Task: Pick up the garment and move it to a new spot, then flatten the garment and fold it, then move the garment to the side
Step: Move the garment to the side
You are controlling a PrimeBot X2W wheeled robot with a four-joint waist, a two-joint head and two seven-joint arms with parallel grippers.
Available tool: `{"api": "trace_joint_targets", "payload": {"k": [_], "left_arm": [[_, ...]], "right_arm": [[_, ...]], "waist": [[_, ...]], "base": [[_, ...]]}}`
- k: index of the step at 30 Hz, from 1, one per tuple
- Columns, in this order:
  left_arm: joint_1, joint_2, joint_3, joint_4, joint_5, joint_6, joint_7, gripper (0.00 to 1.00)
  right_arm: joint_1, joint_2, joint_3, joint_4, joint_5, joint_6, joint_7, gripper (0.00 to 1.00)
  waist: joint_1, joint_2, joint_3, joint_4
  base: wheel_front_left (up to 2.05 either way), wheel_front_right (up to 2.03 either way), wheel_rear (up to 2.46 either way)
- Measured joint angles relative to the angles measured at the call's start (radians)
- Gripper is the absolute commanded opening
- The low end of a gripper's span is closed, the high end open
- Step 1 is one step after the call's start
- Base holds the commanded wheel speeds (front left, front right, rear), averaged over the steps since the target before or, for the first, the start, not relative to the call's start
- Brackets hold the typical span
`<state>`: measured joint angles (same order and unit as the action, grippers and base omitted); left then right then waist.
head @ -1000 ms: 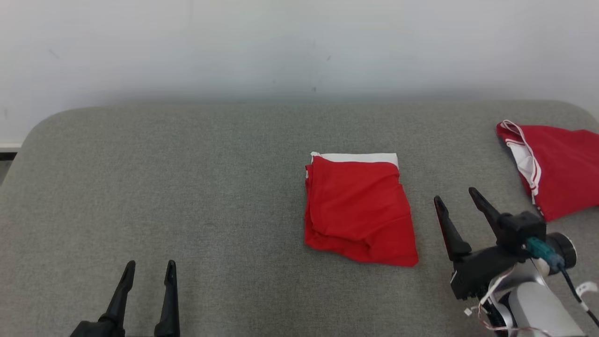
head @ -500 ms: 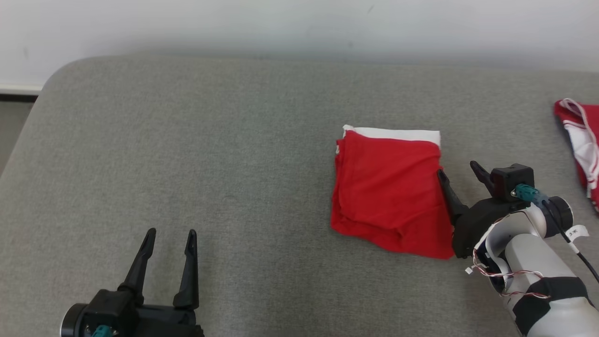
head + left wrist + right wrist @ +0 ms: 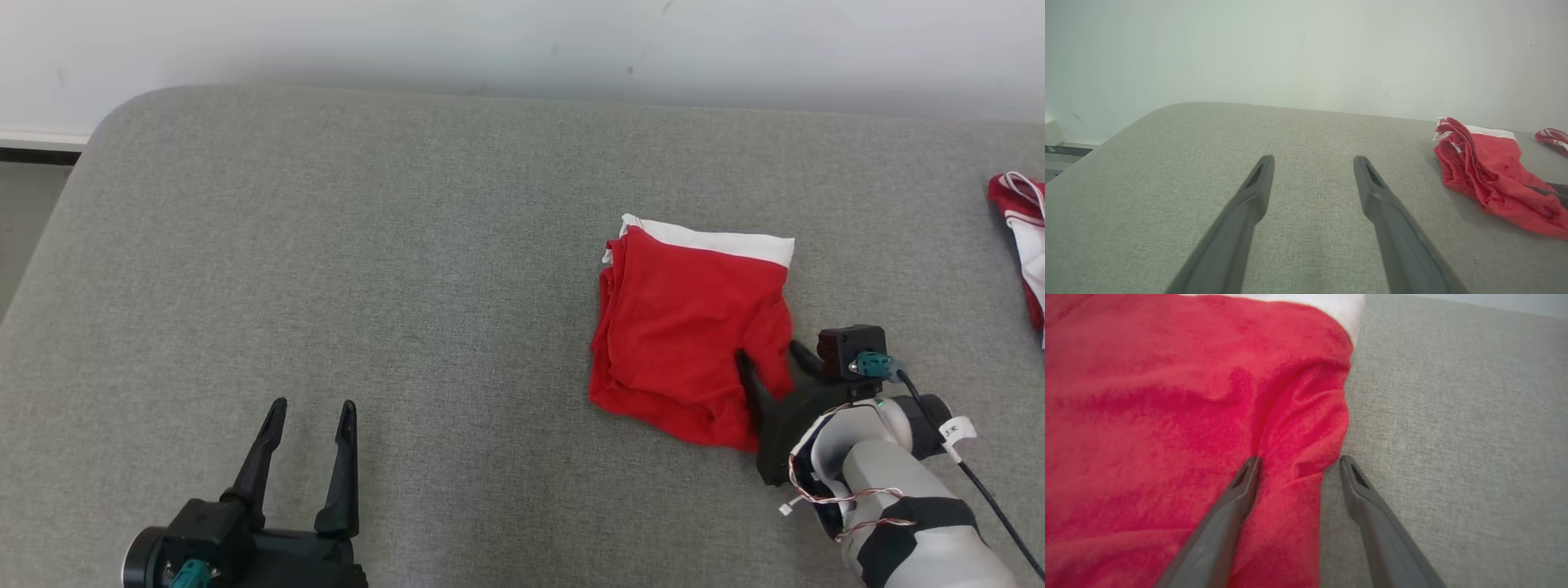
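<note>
Garment [image 3: 686, 327] lies with its right edge bunched inside the widely spread right hand [image 3: 767, 351].

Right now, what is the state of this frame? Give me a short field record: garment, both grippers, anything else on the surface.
garment: folded red garment, white band at far edge, flat on grey surface
right gripper: open, straddling the garment's right edge, cloth bunched between fingers
left gripper: open, empty, apart from the garment
other: second red-and-white garment at far right
stage: folded; not yet moved aside
</note>
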<state>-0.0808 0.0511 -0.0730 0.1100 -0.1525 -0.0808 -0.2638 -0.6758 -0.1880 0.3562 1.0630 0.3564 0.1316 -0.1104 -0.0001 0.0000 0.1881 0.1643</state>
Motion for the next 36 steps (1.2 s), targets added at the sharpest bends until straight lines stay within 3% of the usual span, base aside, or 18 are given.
{"api": "trace_joint_targets", "payload": {"k": [1,2,3,10,18,28,36], "left_arm": [[-0.003,0.0,-0.002,0.0,0.0,0.0,0.0,1.0],[-0.007,0.0,-0.004,0.001,0.0,-0.002,0.0,1.0],[-0.011,0.0,-0.007,0.001,0.0,-0.005,0.0,1.0],[-0.021,0.0,-0.017,0.004,0.0,-0.006,0.0,1.0],[-0.046,0.0,-0.03,-0.01,-0.007,-0.003,0.0,1.0],[-0.137,-0.001,-0.045,-0.061,-0.003,0.001,0.0,1.0],[-0.175,0.003,-0.04,-0.108,0.046,0.0,0.0,1.0]], "right_arm": [[-0.002,0.004,0.006,0.004,0.014,-0.002,0.0,0.65],[-0.005,0.007,0.013,0.008,0.026,-0.002,0.001,0.05],[-0.01,0.006,0.022,0.011,0.03,-0.001,0.002,0.0],[-0.053,-0.026,0.091,0.016,0.039,0.002,-0.022,0.0],[-0.16,-0.176,0.268,-0.058,0.038,0.0,-0.008,0.0],[-0.353,-0.476,0.449,-0.289,0.112,0.0,0.034,0.0],[-0.435,-0.683,0.448,-0.406,0.178,0.0,0.059,0.0]], "waist": [[0.0,0.0,0.001,-0.001],[-0.0001,0.0,0.003,-0.002],[-0.0001,0.0,0.005,-0.002],[0.0,0.0001,0.024,-0.007],[0.0001,0.0001,0.067,-0.042],[0.0003,0.0002,0.184,-0.12],[0.0003,0.0002,0.291,-0.201]], "base": [[0.0,0.0,0.0],[0.0,0.0,0.0],[0.0,0.0,0.0],[0.0,0.0,0.0],[0.0,0.0,0.0],[0.0,0.0,0.0],[0.0,0.0,0.0]]}}
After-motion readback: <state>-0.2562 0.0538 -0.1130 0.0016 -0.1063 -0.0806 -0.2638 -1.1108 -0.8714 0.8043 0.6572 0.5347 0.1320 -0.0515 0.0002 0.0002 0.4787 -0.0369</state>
